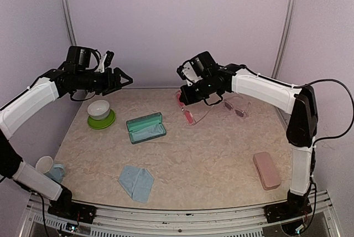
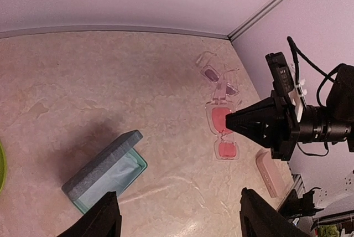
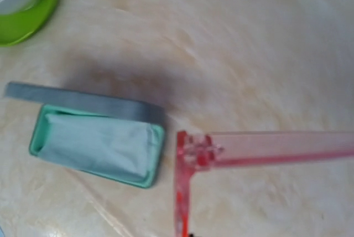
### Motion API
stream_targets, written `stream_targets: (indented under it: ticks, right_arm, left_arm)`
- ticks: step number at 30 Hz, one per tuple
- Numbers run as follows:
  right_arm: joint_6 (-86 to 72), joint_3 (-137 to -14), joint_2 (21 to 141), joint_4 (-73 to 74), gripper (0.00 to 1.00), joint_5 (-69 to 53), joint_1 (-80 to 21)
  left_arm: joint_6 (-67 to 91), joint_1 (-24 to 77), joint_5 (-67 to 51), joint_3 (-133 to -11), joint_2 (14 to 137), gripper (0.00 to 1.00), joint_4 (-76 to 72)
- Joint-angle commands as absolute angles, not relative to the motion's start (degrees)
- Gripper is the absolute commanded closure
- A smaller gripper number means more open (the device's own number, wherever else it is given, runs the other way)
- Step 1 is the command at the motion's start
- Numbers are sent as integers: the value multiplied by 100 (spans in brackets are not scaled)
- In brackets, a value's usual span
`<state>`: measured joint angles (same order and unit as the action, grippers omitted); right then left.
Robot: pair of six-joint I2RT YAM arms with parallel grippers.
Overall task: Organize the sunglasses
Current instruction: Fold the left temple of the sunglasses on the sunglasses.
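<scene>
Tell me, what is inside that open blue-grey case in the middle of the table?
A pale blue cloth fills the open case, with nothing lying on top of it. Whatever is beneath the cloth is covered.

Beige table (image 1: 210, 148): open case (image 1: 146, 128), pink case (image 1: 266, 170), cloth (image 1: 136, 182), plate (image 1: 109, 123), pale sunglasses (image 1: 237, 107)

A bowl (image 1: 98, 108) is set on a plate (image 1: 105, 122) near the left edge of the table (image 1: 210, 154). An open case (image 1: 145, 128) is placed to its right, with a cloth (image 1: 148, 133) inside. A first pair of sunglasses (image 1: 191, 116) is found toward the middle of the rear edge, and a second pair of sunglasses (image 1: 237, 107) is found to its right. A closed case (image 1: 266, 170) is laid near the front right corner. A loose cloth (image 1: 136, 182) is spread by the front edge, and a cup (image 1: 44, 164) and a third cloth (image 1: 57, 173) are seen at the front left corner.
</scene>
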<state>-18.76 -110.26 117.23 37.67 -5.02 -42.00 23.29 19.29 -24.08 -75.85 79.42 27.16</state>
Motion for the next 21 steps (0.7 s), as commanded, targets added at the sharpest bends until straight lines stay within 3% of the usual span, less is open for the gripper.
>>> stream_targets:
  ticks: [1, 9, 21]
  right_arm:
    - [-527, -10562, 11209, 2863, 100, -5, -4617]
    - [1404, -9789, 10772, 1853, 100, 616, -5395]
    - [2044, -9418, 10539, 1303, 100, 184, -5861]
  left_arm:
    - [2566, 2048, -2874, -7916, 8125, 28, 2648]
    - [2624, 2224, -3304, -8217, 8358, 35, 2855]
    - [2739, 2345, -3406, -8138, 8367, 47, 2815]
